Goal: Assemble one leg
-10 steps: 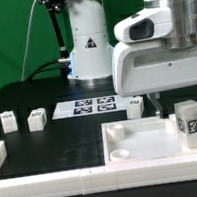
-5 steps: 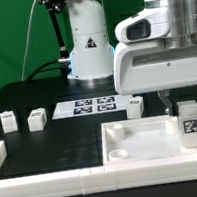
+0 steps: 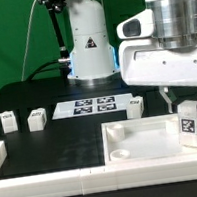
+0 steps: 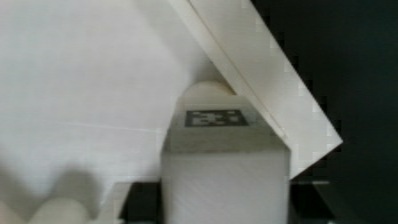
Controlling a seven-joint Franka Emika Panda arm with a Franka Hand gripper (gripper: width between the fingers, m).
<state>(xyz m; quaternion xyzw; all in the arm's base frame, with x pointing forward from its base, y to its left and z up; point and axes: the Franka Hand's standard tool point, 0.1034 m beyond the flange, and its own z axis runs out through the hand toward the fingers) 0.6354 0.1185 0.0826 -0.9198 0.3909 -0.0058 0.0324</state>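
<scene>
Leg (image 3: 189, 122) first, in the exterior view: you will find it upright at the exterior view's right, over the near right corner of the large white tabletop (image 3: 143, 141), with its black-and-white tag (image 3: 189, 127) turned toward the camera. The hand (image 3: 185, 103) hangs straight over it from the arm (image 3: 165, 47), with one of its fingers (image 3: 169, 101) beside the leg's top at the exterior view's left and the other at its right, so the post's upper end sits between them. The fingers press on the leg rather than merely flank it, and its foot appears to rest on the tabletop. Farther back on the black table (image 3: 62, 142), the marker board (image 3: 96, 106) lies flat. The spare legs (image 3: 35, 119) sit around it: two at the exterior view's left, well apart from the hand, and one just beside the board's other end.

In the wrist view, the leg (image 4: 222, 160) fills the middle of the picture, tag (image 4: 217, 117) facing the lens. Behind it you see the white tabletop (image 4: 89, 80), its raised edge running diagonally, and the dark table (image 4: 347, 60) beyond. The picture is too blurred to judge the grip.
</scene>
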